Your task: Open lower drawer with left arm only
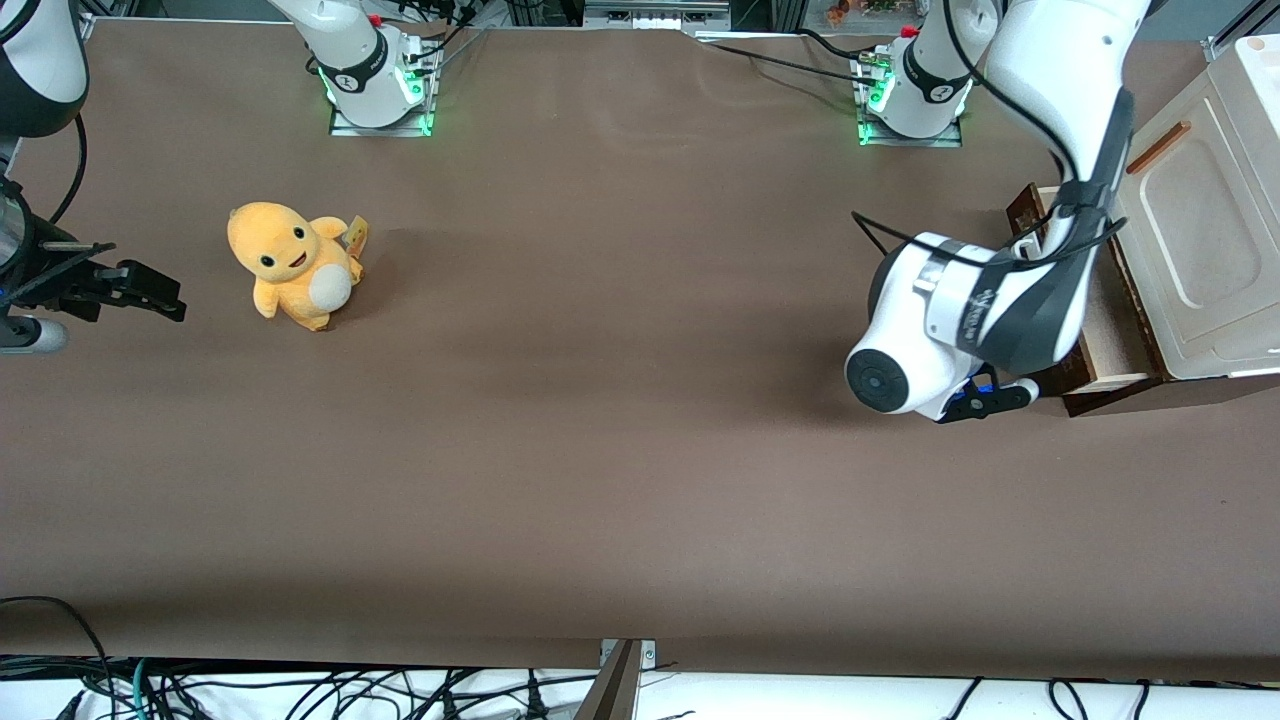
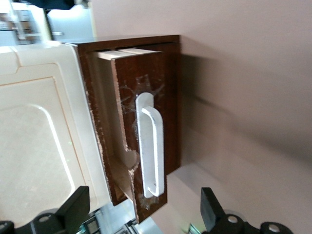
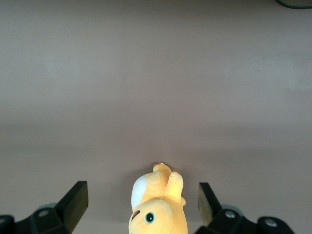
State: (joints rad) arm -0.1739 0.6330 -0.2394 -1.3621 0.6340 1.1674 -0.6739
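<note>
- The whole desk (image 1: pixel 600 480) is seen from high above in the front view, facing both arm bases.
- The lower drawer (image 2: pixel 146 136) and its white handle (image 2: pixel 150 146) are seen close up from the left wrist, past the spread pincer (image 2: pixel 144 214).
- The yellow plush toy (image 3: pixel 156 209) is shared by the right wrist and front views; the drawer by the left wrist and front views.

lower drawer (image 1: pixel 1110 340): front view, mostly hidden under left arm (image 1: pixel 1010 300)
gripper (image 2: pixel 141 214): fingertips only, spread; body cut off
</note>
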